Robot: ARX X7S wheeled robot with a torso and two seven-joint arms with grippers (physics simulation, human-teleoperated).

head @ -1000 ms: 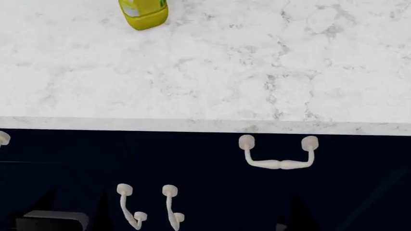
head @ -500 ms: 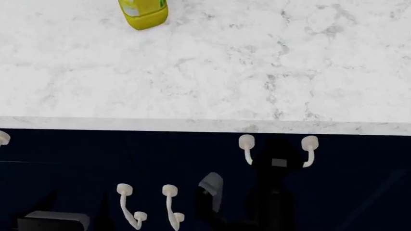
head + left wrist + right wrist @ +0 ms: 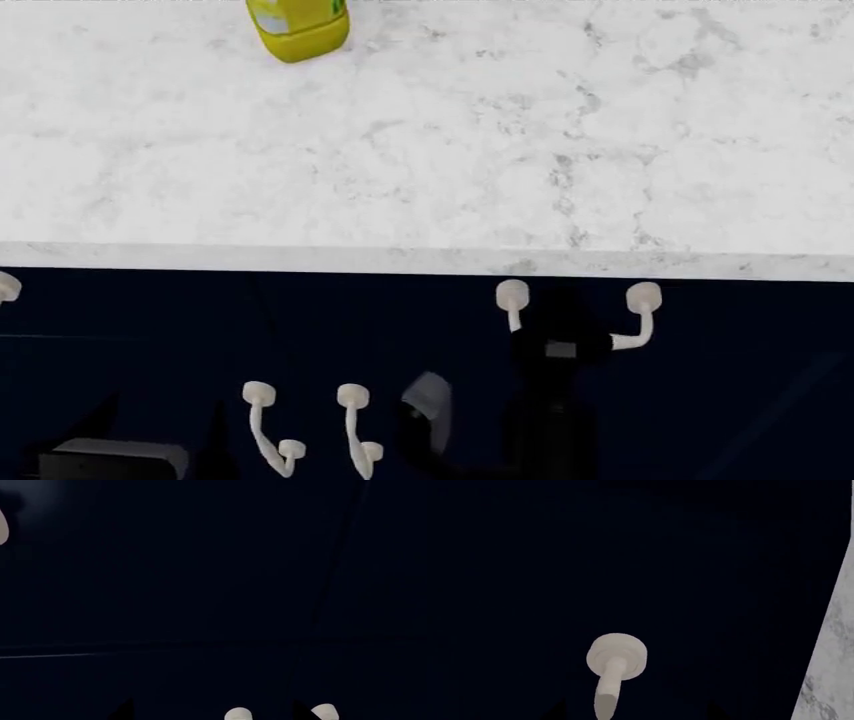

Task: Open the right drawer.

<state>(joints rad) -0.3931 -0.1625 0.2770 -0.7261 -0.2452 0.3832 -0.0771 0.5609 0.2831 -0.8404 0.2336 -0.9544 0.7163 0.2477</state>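
Head view: the desk (image 3: 441,160) spans the upper field, with a bottle (image 3: 299,27) on it left of centre. Below its front edge lies the right drawer (image 3: 721,320); the right gripper (image 3: 561,335) covers the middle of its pull (image 3: 638,318). Two cabinet door pulls (image 3: 271,430) hang lower left.

A round off-white mount (image 3: 617,654) sits on the dark navy drawer front (image 3: 627,555), with the pull's stem (image 3: 607,692) reaching out from it. A strip of marbled countertop (image 3: 830,655) shows beside the front.
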